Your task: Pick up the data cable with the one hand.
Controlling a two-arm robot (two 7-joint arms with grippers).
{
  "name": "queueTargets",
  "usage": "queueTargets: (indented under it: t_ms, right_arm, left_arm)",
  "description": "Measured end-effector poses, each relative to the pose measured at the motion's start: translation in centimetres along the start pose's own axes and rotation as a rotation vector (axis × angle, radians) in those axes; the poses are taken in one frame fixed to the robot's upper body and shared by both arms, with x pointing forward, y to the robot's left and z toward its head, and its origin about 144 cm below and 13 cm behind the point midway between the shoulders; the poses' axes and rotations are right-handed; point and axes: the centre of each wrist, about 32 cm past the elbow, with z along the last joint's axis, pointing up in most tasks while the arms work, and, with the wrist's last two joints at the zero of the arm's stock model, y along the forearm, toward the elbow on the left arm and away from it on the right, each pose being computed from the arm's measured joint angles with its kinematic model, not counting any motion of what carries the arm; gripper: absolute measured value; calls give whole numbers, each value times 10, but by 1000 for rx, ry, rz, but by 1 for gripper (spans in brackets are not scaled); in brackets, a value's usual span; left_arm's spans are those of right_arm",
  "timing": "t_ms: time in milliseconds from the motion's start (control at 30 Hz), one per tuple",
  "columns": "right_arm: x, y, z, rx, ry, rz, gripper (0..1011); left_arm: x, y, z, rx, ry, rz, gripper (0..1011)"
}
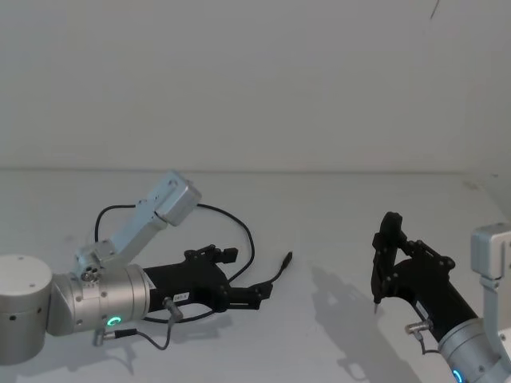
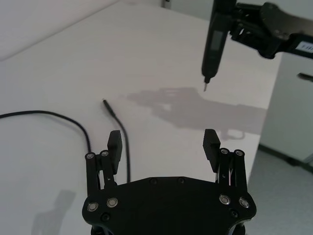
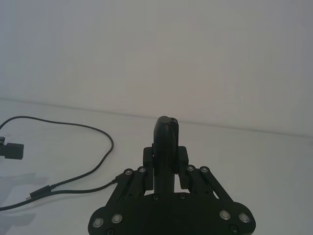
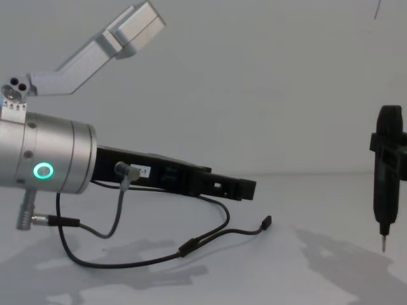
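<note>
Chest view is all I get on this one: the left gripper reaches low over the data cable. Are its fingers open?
Observer: Yes. The left wrist view shows the left gripper open wide, with its fingers far apart.
Operator: Is the cable between them yet?
Observer: The data cable lies loose on the table. Its plug-end strand runs through the gap close beside one finger and is not gripped.

Data cable (image 4: 188,246) laid on desk (image 1: 335,207) at 7 o'clock, partly beneath left gripper (image 2: 163,139), which is extended from 8 o'clock. Pointed tool (image 3: 166,129) held in right gripper (image 3: 166,159) at 4 o'clock, well apart.
</note>
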Motion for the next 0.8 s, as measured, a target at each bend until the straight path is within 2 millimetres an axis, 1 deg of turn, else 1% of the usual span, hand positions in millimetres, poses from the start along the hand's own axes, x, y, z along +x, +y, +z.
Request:
queueTargets:
  t_ms: [400, 800]
  right_arm:
    - [0, 0, 0, 0, 0, 0, 279]
    - [0, 0, 0, 0, 0, 0, 279]
  left_arm:
    - [4, 7, 9, 50, -72, 80, 1001]
    - [2, 7, 8, 72, -46, 61, 1001]
